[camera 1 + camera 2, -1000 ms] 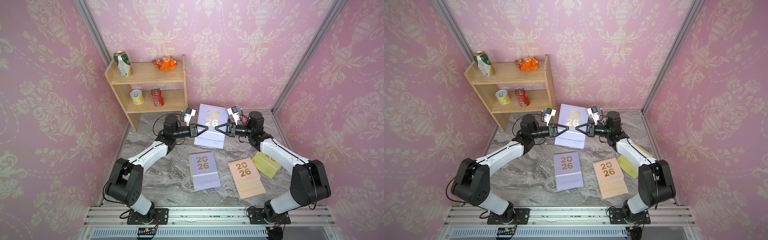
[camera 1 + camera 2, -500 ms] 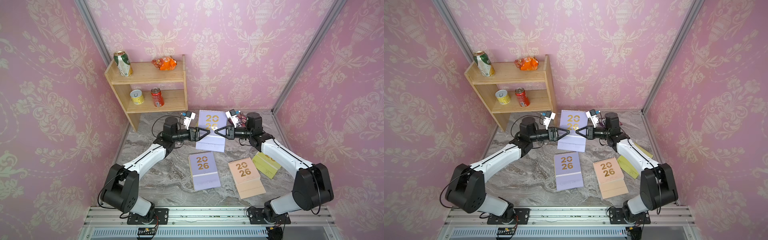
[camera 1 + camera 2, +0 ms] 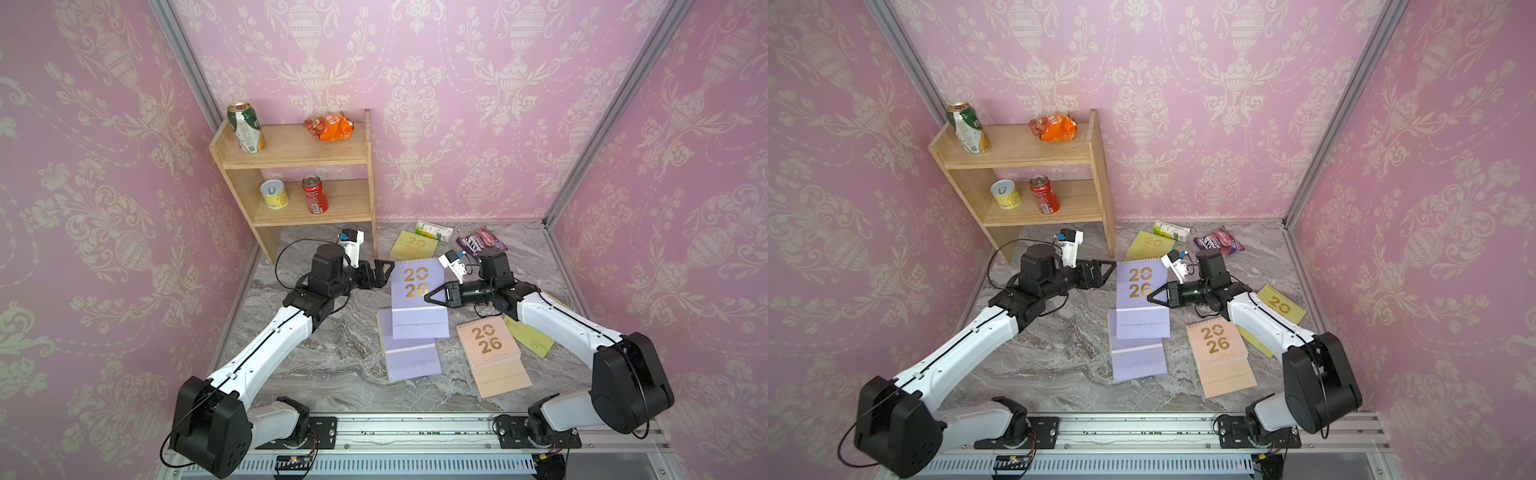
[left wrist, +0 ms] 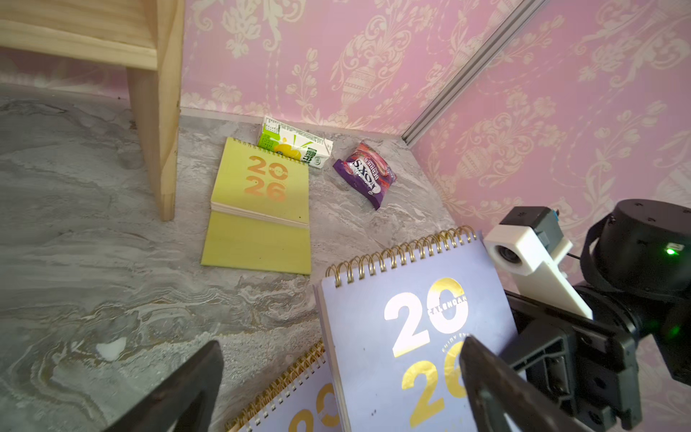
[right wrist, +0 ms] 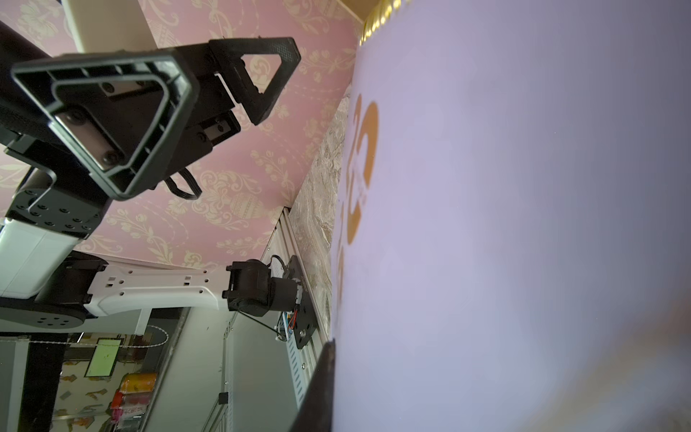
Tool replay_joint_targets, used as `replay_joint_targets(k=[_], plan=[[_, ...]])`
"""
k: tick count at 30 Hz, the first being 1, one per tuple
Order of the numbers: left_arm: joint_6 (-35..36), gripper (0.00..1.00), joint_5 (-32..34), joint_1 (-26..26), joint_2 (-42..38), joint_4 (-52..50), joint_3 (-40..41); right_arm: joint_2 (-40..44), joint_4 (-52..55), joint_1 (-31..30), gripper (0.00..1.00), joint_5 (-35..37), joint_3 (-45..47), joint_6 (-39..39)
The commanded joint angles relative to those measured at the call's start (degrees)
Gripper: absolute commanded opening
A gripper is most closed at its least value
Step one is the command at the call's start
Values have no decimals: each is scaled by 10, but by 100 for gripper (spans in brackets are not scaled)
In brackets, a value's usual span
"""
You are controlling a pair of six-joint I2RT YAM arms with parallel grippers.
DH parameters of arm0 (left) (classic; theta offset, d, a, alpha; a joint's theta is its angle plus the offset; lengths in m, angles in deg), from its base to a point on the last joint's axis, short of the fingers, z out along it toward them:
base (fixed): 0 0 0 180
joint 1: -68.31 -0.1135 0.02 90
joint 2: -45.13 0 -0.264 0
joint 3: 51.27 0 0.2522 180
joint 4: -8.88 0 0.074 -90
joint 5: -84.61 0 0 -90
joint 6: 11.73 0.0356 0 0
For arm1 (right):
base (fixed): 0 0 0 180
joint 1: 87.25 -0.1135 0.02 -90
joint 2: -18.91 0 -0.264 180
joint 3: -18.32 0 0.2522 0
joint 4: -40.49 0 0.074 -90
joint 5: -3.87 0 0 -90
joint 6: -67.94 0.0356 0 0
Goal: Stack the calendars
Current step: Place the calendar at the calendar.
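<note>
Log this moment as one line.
left fingers open | right fingers shut on lilac calendar | held overlapping second lilac calendar | stack unfinished

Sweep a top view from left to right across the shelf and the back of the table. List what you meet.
green can → yellow tin → red can → orange snack bag → back yellow-green calendar → purple snack packet. The carton overlaps that calendar's corner in the picture, so it is left out.
</note>
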Motion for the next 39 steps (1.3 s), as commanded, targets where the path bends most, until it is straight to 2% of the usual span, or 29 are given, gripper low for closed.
replay_joint_targets(k=[1,15,39], plan=[[20,99,32,-5,-15,-29,19,19,-27,-19,0,-7,18,4],[17,99,33,-5,-41,-29,40,-44,-62,-60,0,-7,64,8],[19,99,28,-5,-41,-25,49,-130,-43,-72,0,-10,47,-15]])
